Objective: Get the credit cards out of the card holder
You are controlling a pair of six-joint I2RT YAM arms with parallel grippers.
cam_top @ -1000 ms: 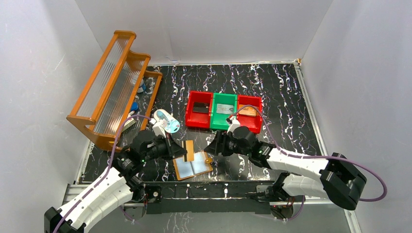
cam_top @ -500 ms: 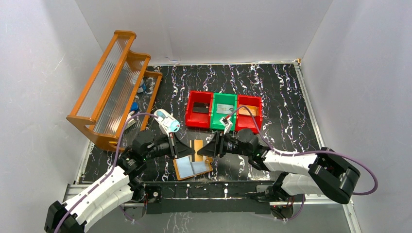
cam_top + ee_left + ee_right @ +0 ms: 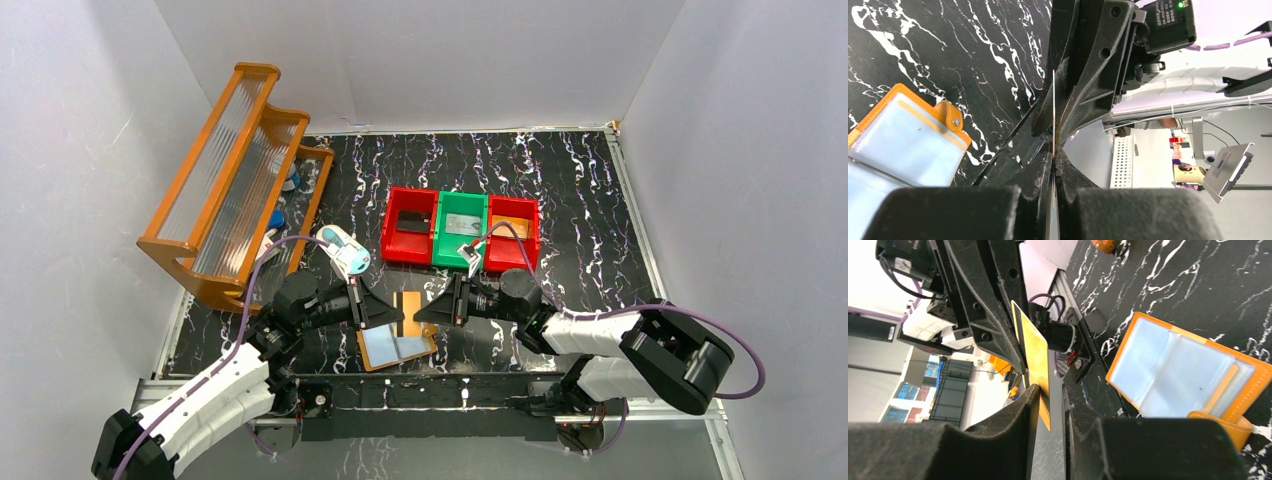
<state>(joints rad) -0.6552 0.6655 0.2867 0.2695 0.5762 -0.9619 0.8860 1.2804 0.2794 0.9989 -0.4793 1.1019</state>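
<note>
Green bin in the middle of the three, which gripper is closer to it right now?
Right. The right gripper hangs on the near side of the green bin, slightly left of it; the left gripper is farther to the left.

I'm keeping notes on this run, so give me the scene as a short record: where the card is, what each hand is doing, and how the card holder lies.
card: gold credit card, out of the holder, raised between the two hands
left hand: shut on one end of the card
right hand: jaws either side of the opposite end; firm grip not clear
card holder: open flat on the table below the hands, clear pockets up
pocket contents: cannot tell
behind: red and green bins
</note>
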